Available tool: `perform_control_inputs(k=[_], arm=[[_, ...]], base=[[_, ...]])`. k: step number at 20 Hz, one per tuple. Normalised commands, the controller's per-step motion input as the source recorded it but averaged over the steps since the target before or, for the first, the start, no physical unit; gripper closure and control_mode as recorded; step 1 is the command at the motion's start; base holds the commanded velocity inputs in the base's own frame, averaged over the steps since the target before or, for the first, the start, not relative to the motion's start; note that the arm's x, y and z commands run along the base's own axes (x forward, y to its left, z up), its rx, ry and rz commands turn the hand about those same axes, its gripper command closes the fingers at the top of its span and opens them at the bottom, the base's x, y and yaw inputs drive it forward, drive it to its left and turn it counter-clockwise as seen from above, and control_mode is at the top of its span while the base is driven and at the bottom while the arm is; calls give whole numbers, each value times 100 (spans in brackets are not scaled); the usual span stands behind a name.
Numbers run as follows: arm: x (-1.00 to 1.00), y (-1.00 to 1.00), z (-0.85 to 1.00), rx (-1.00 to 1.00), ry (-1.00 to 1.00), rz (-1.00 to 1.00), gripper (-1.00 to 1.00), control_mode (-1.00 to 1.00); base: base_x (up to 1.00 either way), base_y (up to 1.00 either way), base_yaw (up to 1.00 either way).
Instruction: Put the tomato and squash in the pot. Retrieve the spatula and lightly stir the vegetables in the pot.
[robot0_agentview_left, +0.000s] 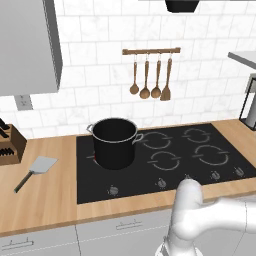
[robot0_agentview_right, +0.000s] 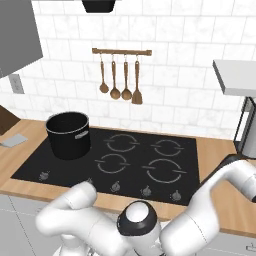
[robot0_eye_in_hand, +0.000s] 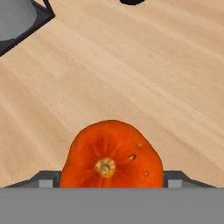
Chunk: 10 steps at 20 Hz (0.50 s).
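Close under the hand, an orange squash (robot0_eye_in_hand: 112, 155) sits on the wooden bench (robot0_eye_in_hand: 131, 74) between the wide-spread jaws; whether they touch it, I cannot tell. Farther off, the spatula (robot0_agentview_left: 36, 170) lies on the bench left of the cooktop (robot0_agentview_left: 165, 160), the black pot (robot0_agentview_left: 114, 142) standing on its left burner.

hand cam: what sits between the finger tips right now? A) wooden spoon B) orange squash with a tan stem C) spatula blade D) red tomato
B: the hand view shows the orange squash, tan stem facing the camera, lying on the wooden counter between the open gripper's finger tips.
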Motion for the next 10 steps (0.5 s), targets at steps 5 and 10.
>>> perform_control_inputs(k=[5,10], arm=[[-55,78,56,-11,0,0,100,-100],[-64,86,54,-7,0,0,100,-100]], base=[[0,0,0],[0,0,0]])
